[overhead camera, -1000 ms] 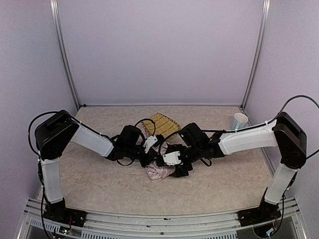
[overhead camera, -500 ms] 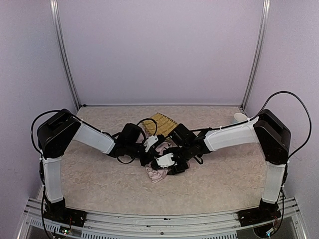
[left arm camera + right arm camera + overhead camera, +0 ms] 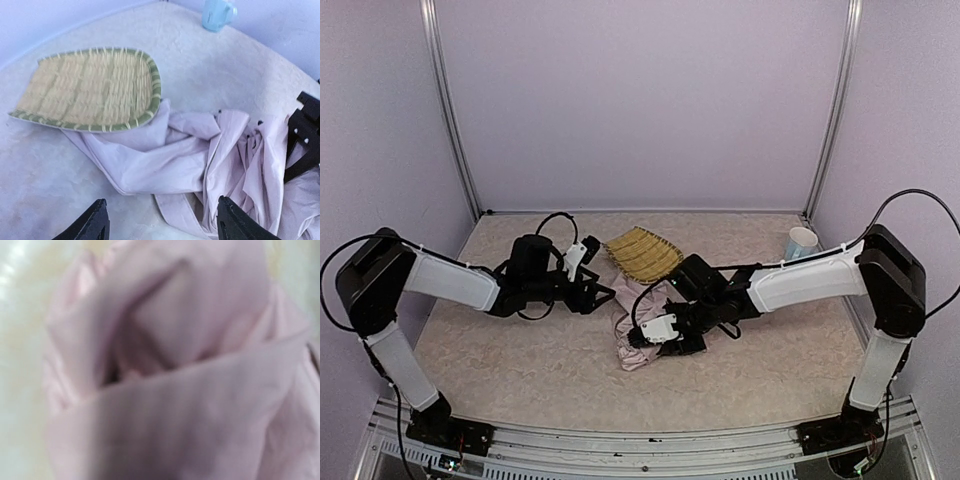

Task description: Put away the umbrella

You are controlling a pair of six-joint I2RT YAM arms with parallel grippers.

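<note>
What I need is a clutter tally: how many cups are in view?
1. The pale blue cup stands in the far right corner, apart from the umbrella; another could hide under its fabric.

Finding the umbrella (image 3: pixel 190 155) lying collapsed at mid-table, pale pink canopy bunching in loose crumpled folds, one edge touching the woven tray (image 3: pixel 154 87).

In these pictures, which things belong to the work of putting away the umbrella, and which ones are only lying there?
Belongs to the job:
- the folding umbrella of pale pink fabric, lying crumpled

Only lying about:
- the flat woven bamboo tray with a green rim
- the pale blue cup at the far right
</note>
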